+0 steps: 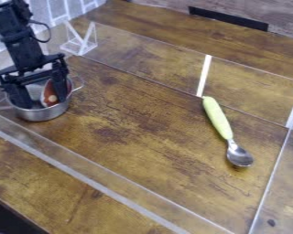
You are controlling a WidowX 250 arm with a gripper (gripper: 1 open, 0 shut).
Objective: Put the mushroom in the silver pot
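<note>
The silver pot [41, 110] stands at the left of the wooden table. The mushroom [48, 93], red-brown, lies inside it between my fingers. My gripper [37, 87] hangs straight down over the pot, open wide, one finger at each side of the mushroom and neither visibly pressing on it. The black arm rises from it to the top left corner.
A green-handled spoon [222, 128] lies at the right with its metal bowl toward the front. A white strip [204, 75] lies behind it. A clear acrylic piece [76, 38] stands at the back left. Clear low acrylic walls [113, 196] fence the work area.
</note>
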